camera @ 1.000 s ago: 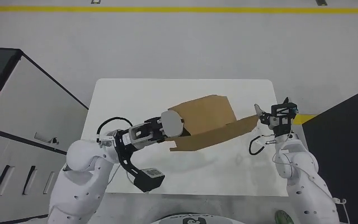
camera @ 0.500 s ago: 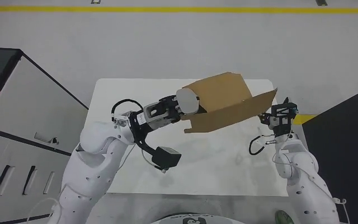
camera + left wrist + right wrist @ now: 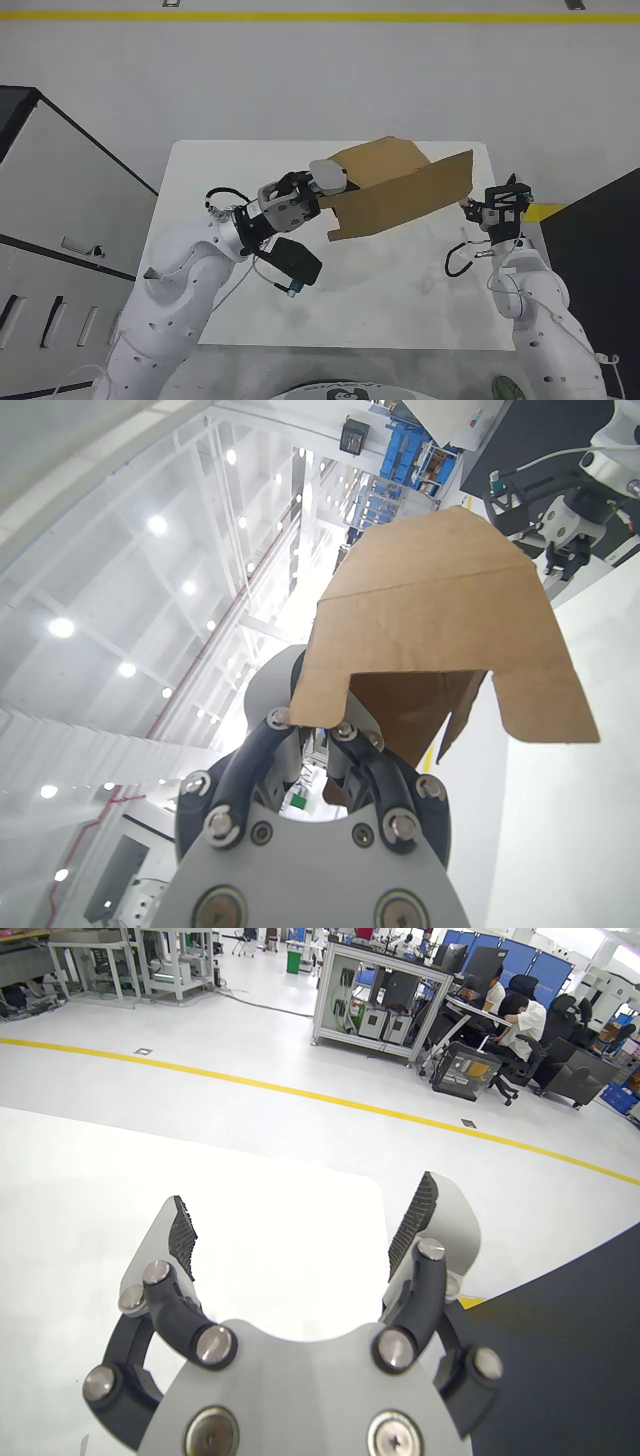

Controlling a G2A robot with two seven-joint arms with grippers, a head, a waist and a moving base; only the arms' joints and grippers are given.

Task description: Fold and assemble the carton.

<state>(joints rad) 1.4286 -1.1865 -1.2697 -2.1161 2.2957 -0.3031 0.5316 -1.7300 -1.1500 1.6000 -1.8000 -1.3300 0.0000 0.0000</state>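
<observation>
Left claw point(image 3: 311, 725) gripped the carton point(image 3: 440, 620) by a flap; the wide right claw point(image 3: 305, 1200) wasn't bracing it.

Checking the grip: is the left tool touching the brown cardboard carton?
Touching. The left wrist view shows the left tool clamped on a flap edge of the brown cardboard carton.

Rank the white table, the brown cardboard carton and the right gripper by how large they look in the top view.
Largest: white table, by far.
Middle: brown cardboard carton, held above the table, nearer the camera, so it may look bigger than it is.
Smallest: right gripper, open near the table's edge.
</observation>
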